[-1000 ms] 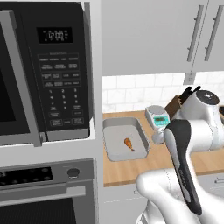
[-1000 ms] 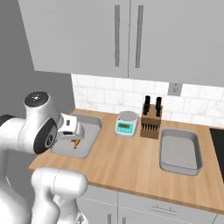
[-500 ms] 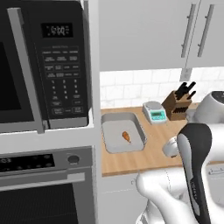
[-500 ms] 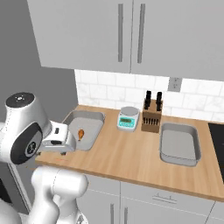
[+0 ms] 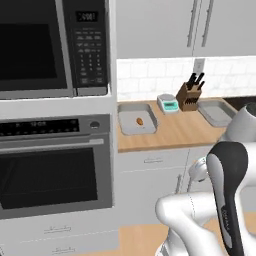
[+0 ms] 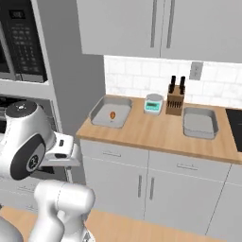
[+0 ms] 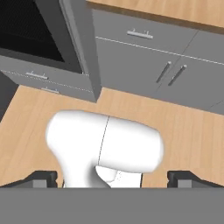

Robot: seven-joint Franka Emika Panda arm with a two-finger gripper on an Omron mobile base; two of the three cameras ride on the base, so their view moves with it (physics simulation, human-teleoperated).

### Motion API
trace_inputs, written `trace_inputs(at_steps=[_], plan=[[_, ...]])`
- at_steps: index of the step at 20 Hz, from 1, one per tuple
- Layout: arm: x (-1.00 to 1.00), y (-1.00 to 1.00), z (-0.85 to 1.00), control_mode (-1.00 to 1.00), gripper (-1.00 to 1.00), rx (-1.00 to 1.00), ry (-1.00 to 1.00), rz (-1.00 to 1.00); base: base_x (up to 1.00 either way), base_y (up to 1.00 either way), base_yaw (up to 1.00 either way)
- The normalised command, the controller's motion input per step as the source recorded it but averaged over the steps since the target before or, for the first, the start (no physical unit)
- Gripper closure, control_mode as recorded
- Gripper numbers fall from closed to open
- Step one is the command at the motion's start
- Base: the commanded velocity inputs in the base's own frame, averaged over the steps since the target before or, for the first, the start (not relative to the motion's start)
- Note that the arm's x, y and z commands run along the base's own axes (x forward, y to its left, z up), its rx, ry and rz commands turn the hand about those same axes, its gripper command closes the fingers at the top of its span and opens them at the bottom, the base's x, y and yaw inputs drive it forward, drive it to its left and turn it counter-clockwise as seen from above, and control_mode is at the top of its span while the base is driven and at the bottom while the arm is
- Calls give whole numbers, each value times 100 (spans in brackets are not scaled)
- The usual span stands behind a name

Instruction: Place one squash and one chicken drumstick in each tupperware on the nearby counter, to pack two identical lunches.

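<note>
In the left base view, a chicken drumstick [image 5: 140,121] is lying inside the left tupperware [image 5: 136,118] on the counter [image 5: 170,134]; the second tupperware [image 5: 215,113] is sitting well apart to the right, beyond a kitchen scale [image 5: 169,103] and a knife block [image 5: 190,95].

In the right base view, the same drumstick is resting in the tupperware nearest the oven [image 6: 9,137].

In the hand view, the hand [image 7: 113,179] is hanging released, its fingertips [image 7: 41,178] standing wide apart and grasping nothing, facing the wooden floor [image 7: 188,131] below the cabinets.

You see two grey tupperware trays on the counter [image 6: 156,132]: left tupperware [image 6: 100,116] holds one chicken drumstick [image 6: 112,115] (small, brown-orange); right tupperware [image 6: 201,123] empty.
</note>
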Motion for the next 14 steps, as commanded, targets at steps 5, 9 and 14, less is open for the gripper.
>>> trace_inputs(at_steps=[5,9,14], plan=[[0,0,0,100,-100,0,0,0,-43,100,3],[0,0,0,100,-100,0,0,0,-39,98,2],[0,0,0,100,-100,0,0,0,-78,61,0]])
